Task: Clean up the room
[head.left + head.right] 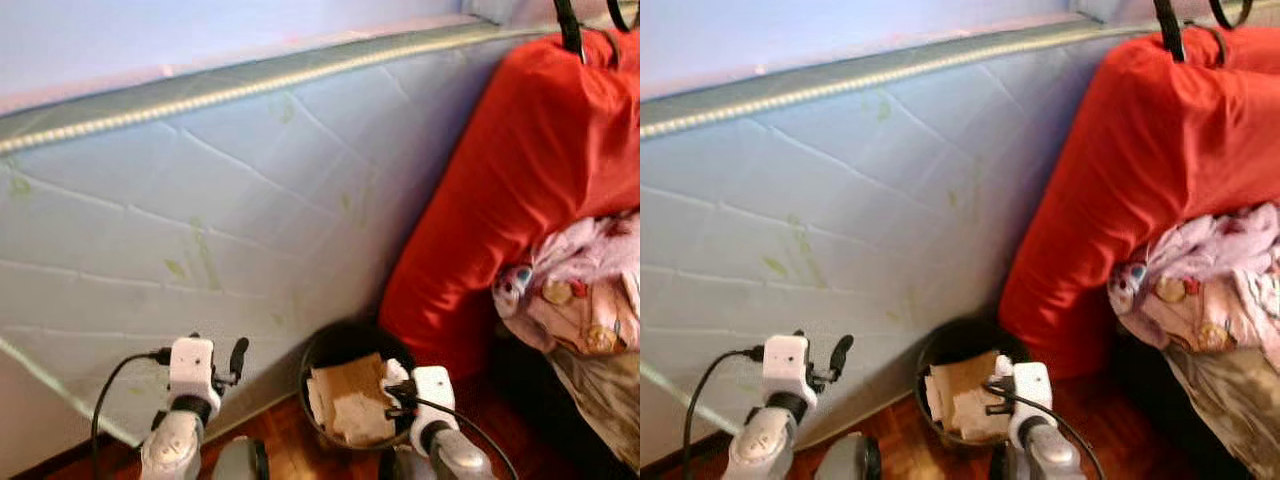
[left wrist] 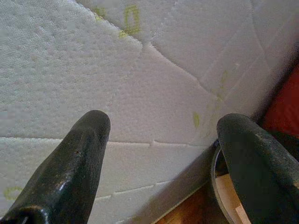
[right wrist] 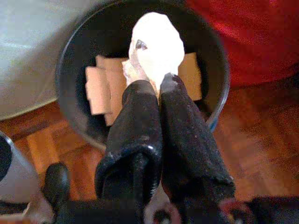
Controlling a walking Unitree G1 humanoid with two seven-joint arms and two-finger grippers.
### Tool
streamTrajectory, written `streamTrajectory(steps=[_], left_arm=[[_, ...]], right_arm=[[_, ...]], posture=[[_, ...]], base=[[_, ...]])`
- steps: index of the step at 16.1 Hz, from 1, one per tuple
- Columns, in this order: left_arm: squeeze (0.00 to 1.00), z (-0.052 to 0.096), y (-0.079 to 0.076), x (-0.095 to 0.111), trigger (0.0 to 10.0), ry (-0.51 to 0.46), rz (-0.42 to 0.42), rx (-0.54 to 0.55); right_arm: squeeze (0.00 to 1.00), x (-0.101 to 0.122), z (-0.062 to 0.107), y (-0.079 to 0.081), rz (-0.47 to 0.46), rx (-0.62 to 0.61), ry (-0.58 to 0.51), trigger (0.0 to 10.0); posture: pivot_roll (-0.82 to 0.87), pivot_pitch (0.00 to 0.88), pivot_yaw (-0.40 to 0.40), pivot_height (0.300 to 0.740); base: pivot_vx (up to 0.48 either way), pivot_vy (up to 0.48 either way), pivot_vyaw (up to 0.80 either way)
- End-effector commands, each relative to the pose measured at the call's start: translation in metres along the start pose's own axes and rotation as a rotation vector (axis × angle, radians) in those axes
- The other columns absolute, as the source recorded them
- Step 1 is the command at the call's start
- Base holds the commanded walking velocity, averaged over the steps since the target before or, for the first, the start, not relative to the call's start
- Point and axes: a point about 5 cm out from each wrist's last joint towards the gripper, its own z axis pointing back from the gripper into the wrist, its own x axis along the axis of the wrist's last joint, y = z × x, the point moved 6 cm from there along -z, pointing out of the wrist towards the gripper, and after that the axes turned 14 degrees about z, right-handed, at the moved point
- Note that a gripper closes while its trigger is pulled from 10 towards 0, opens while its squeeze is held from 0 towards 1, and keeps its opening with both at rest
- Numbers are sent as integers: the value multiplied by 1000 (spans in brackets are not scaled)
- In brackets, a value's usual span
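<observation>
A round black bin (image 1: 322, 352) stands on the wooden floor against the mattress, holding pieces of brown cardboard (image 1: 345, 398). My right gripper (image 3: 158, 88) hangs over the bin, shut on a crumpled white paper wad (image 3: 156, 46) that sticks out past its fingertips above the cardboard (image 3: 103, 84). In the eye views the white wad (image 1: 396, 371) shows just ahead of the right wrist. My left gripper (image 2: 161, 135) is open, held near the mattress to the left of the bin, with nothing between its fingers (image 1: 238, 355).
A pale quilted mattress (image 1: 200, 210) leans upright along the wall. A big red cushion (image 1: 520, 170) stands right of the bin. Pink patterned cloth (image 1: 585, 285) lies piled at the right edge. Wooden floor (image 3: 261, 135) shows around the bin.
</observation>
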Motion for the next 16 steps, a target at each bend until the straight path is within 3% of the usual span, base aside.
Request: streamTrajectory(steps=[1, 3, 9, 16], left_arm=[[0, -3, -3, 7, 10000, -10, 1, -13], [0, -2, -8, 12, 10000, -26, 7, -22], [0, 15, -12, 32, 10000, -63, 16, -27], [0, 33, -9, 42, 10000, -63, 21, 20]], right_arm=[[0, 9, -4, -5, -24, -22, -1, 10000], [0, 11, -3, -4, -30, -26, -34, 10000], [0, 95, -21, -11, -17, -31, -170, 10000], [0, 101, -23, -6, -34, -1, -171, 10000]], posture=[[99, 138, -47, 625], [121, 166, -55, 625], [157, 249, -71, 625], [180, 323, -98, 625]], base=[[0, 0, 0], [0, 0, 0], [0, 0, 0], [0, 0, 0]])
